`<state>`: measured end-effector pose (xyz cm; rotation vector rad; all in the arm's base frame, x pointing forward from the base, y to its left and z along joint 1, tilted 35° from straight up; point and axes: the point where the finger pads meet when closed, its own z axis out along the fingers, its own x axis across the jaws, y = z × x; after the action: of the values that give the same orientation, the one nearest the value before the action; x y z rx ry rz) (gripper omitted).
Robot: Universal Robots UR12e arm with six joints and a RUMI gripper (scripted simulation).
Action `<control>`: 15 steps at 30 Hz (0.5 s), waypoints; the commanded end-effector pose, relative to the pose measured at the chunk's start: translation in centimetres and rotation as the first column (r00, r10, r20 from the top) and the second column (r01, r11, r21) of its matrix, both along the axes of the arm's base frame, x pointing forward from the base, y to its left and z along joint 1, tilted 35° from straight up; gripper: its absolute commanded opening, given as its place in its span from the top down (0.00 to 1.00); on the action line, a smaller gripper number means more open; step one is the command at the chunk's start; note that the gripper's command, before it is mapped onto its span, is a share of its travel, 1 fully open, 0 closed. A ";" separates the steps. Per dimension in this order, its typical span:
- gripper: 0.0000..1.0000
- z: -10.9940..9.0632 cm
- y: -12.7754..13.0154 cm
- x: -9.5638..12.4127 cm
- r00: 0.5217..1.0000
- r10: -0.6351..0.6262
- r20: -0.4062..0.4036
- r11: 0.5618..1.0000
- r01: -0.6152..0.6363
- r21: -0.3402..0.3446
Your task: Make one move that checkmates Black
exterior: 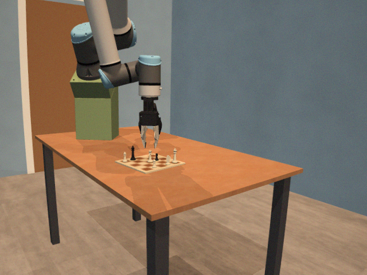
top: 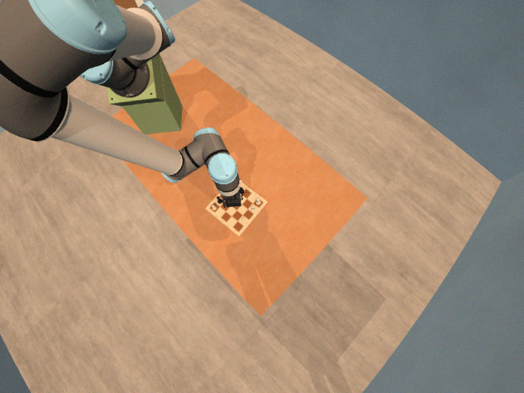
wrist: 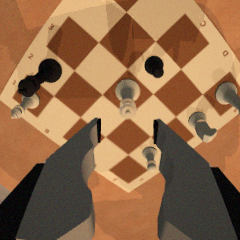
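A small chessboard (top: pixel 238 228) (exterior: pixel 141 169) (wrist: pixel 85 62) lies on the orange table. My gripper (top: pixel 232 201) (exterior: pixel 149 145) (wrist: pixel 127 120) hangs a little above the board, fingers pointing down, apart and empty. In the wrist view a tall white piece (wrist: pixel 127 95) (exterior: pixel 149 156) stands just ahead of the fingertips. A white pawn (wrist: pixel 149 156) (exterior: pixel 153 163) stands between the fingers, near the right one. A black pawn (wrist: pixel 154 65) (exterior: pixel 156 157), a tall black piece (wrist: pixel 45 75) (exterior: pixel 132 153), a white knight (wrist: pixel 202 125) (exterior: pixel 168 160) and a tall white piece (wrist: pixel 227 94) (exterior: pixel 175 155) all stand upright.
Another small white piece (wrist: pixel 24 106) (exterior: pixel 124 156) stands at the board's corner beside the tall black piece. The green robot pedestal (top: pixel 150 101) (exterior: pixel 94 115) stands at the table's back. The table edge (exterior: pixel 207 195) lies well away from the board.
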<state>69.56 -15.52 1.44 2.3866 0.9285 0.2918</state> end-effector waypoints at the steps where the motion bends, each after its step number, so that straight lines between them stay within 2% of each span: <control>1: 0.75 0.1 0.0 0.0 1.000 0.000 0.001 1.000 0.000 0.000; 8: 0.75 -0.1 -0.1 0.1 1.000 0.000 0.001 1.000 0.000 0.000; 15: 0.75 -1.1 -0.6 0.6 1.000 0.000 0.001 1.000 0.000 0.000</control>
<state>69.85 -15.84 0.83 2.3866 0.9285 0.2918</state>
